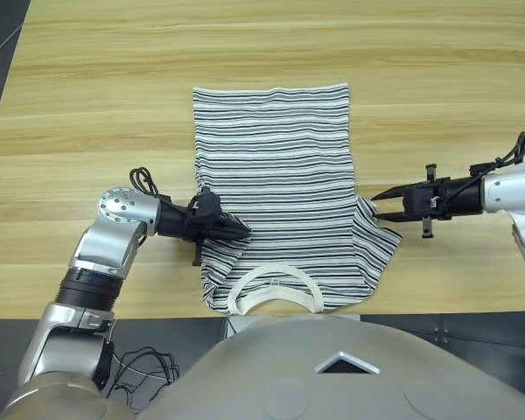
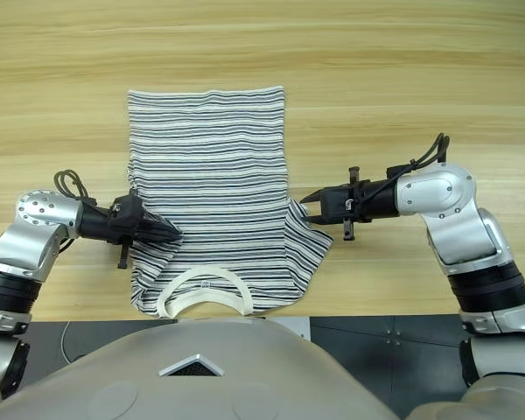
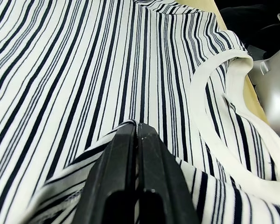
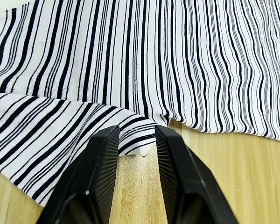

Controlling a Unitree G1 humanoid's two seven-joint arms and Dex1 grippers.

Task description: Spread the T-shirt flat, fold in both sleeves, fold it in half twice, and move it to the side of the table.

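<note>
Pinching a fold of striped cloth, the left gripper (image 1: 243,232) sits clamped tight on what looks like the left sleeve (image 1: 220,254). It's laid inward over the T-shirt (image 1: 276,149) body near the collar (image 1: 276,293), so I'm pretty sure that's the sleeve fold on that side. Right gripper (image 4: 136,136) is the opposite story. Its fingers are apart, straddling the edge of the right sleeve (image 1: 378,241), which sticks out flat on the bench (image 1: 446,87). My guess is it's lined up to grab and flip it in. Shirt lies lengthwise, hem far, collar right at the near bench edge, so not much slack there. Loads of bare wood beyond the hem and out to both sides, so swinging that sleeve inward shouldn't hit anything.
</note>
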